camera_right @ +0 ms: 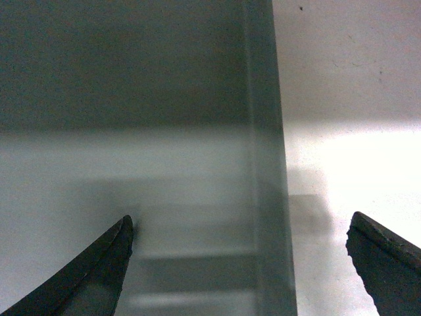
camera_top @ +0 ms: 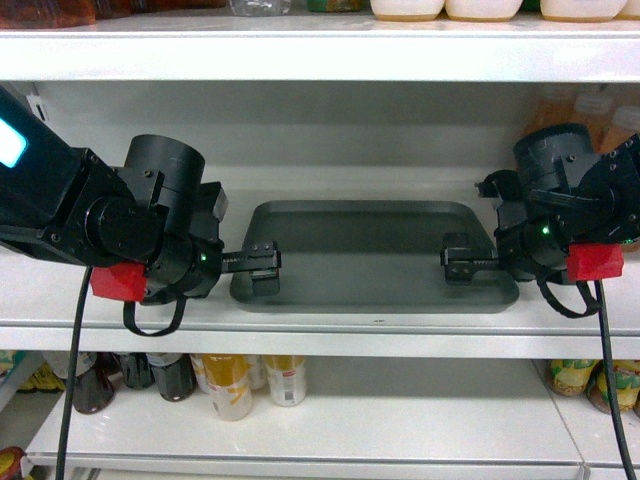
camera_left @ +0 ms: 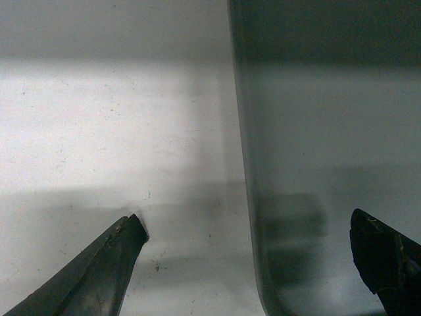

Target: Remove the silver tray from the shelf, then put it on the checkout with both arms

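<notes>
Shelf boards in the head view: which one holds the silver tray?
The middle shelf holds the silver tray; the board above carries containers, the one below bottles and cans.

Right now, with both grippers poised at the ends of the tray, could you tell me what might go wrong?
1. Both grippers are open astride the silver tray's low end rims; the left gripper or right gripper could slip off so shallow an edge.
2. If one closes or lifts first, the tray may tilt or skid on the glossy shelf.
3. The upper shelf board sits close above the bulky arm joints, so a steep lift might strike it.
</notes>
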